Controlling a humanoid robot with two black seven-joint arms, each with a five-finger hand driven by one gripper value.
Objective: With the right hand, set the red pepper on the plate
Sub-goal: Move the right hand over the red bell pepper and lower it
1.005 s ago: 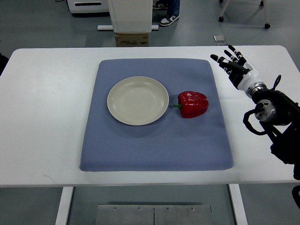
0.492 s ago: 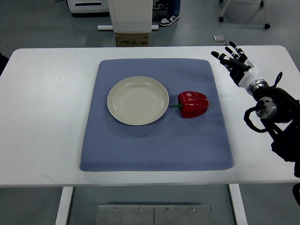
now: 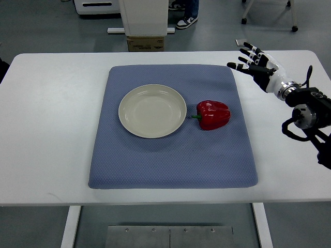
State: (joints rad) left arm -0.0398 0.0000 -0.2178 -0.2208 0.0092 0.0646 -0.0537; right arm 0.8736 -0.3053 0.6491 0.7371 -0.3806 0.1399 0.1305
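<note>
Top view: right hand (image 3: 257, 64) raised over the far right corner of the white counter (image 3: 51, 119), fingers spread, holding nothing. Red pepper (image 3: 212, 114) well apart from that hand, nearer and to its left, on the blue mat (image 3: 170, 165), stem toward the bare plate (image 3: 152, 110) just beyond. Nothing of the task done yet: reach, grasp, lift and placement all left.

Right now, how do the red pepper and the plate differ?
The red pepper is glossy red and lumpy; the plate is pale cream, round and shallow. The plate covers more area than the pepper. The plate holds nothing; the pepper lies just right of it, stem toward its rim. Both sit on the blue mat.
</note>
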